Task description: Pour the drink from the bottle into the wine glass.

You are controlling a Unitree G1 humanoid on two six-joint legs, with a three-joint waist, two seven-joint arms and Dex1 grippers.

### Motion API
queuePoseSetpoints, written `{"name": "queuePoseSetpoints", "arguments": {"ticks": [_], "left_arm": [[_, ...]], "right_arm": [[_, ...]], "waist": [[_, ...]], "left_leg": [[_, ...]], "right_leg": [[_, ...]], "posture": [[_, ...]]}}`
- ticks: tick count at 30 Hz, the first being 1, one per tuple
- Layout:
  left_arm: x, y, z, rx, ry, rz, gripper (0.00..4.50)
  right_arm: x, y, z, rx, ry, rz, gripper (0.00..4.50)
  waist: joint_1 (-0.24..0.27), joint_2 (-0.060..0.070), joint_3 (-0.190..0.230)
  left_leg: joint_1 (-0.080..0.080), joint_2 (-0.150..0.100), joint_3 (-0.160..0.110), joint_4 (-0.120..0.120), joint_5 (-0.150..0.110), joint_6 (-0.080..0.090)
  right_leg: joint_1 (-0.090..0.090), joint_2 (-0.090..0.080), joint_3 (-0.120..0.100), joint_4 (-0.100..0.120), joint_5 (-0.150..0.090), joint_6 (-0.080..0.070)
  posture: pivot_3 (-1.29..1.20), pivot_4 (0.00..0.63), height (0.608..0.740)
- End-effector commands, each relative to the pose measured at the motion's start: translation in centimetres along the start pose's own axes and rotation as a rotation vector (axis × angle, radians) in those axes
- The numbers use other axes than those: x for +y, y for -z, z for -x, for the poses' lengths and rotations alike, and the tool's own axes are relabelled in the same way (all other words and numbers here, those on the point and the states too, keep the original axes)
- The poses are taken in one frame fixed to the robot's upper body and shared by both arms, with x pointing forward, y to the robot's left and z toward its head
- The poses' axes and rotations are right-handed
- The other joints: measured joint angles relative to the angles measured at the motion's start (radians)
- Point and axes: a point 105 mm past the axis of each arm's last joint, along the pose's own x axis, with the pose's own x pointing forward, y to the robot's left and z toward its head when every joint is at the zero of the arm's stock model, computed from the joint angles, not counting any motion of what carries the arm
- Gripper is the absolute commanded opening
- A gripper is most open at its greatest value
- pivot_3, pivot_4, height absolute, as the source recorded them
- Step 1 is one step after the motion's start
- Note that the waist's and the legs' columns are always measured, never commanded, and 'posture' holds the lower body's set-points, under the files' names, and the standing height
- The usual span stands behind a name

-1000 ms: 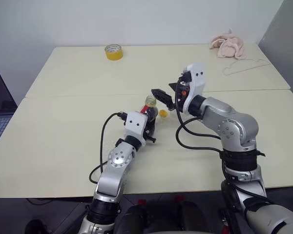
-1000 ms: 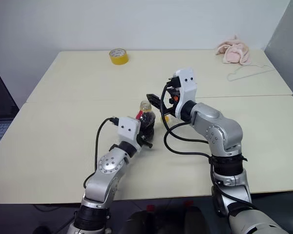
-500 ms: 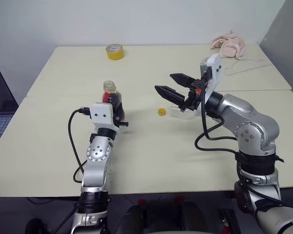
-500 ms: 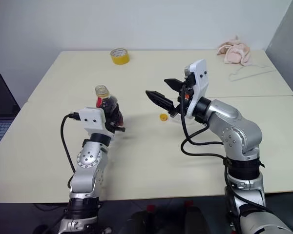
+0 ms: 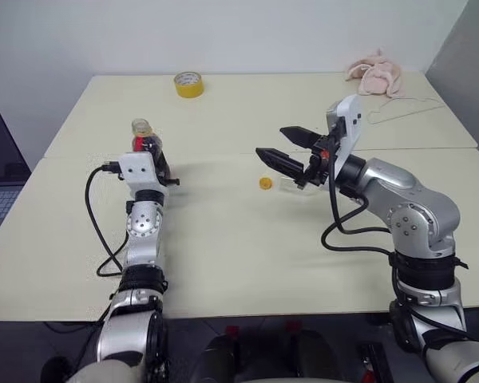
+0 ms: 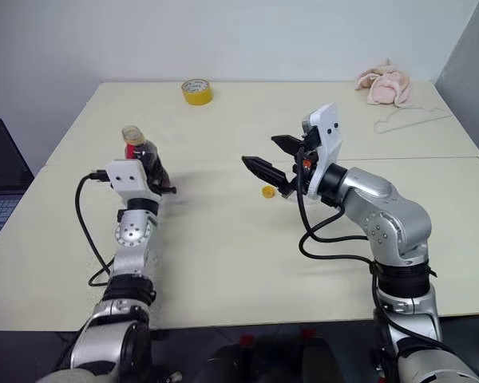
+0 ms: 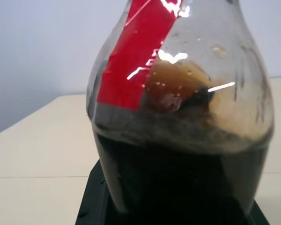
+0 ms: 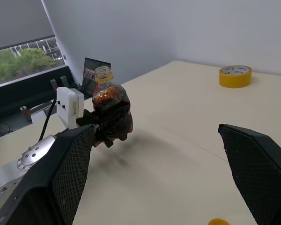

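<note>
Left end effector grips bottle – uncapped

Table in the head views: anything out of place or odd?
Yes. The yellow cap lies loose on the table, off the bottle, which the left pincer holds open-necked and upright. No spill visible. A wire hanger and pink cloth lie at the far right.

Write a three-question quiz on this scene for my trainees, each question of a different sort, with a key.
1. True or false: the bottle still has its cap on.
2. Which hand holds the bottle? A) left B) right C) neither
3. Fill in: the yellow cap lies on the table below the open ______ hand.

Key
1. False: the neck is open, and the cap lies on the table.
2. A: the left hand is shut on it.
3. Right: the right hand holds nothing.
</note>
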Motion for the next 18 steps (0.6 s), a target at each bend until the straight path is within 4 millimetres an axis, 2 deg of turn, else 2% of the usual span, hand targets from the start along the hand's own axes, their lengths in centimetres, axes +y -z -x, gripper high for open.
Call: {"name": "queuePoseSetpoints", "arguments": {"ticks": [1, 13, 18], "left_arm": [[0.7, -0.9, -0.6, -0.048, -0.008, 0.011, 1.02], [0.6, 0.9, 0.7, -0.006, -0.04, 0.068, 1.02], [0.8, 1.7, 1.8, 0.011, -0.063, 0.076, 2.72]], "right_arm": [[0.8, -1.2, 0.1, -0.039, -0.027, 0.049, 4.5], [0.6, -1.0, 0.1, -0.03, -0.014, 0.056, 4.5], [0.5, -0.8, 0.0, -0.024, -0.011, 0.059, 4.5]], "waist": [[-0.001, 0.0, 0.0], [-0.001, 0.0, 0.0], [-0.001, 0.0, 0.0]], "left_leg": [[0.0, 0.0, 0.0, 0.0, 0.0, 0.0], [0.0, 0.0, -0.001, 0.001, 0.0, 0.0], [0.0, 0.0, -0.001, 0.001, 0.0, 0.0]], "right_leg": [[0.0, 0.0, 0.0, 0.0, 0.0, 0.0], [-0.001, 0.0, 0.0, 0.003, 0.0, 0.0], [-0.001, 0.0, 0.0, 0.004, 0.0, 0.0]], "posture": [[0.0, 0.15, 0.74], [0.0, 0.15, 0.74], [0.0, 0.15, 0.74]]}}
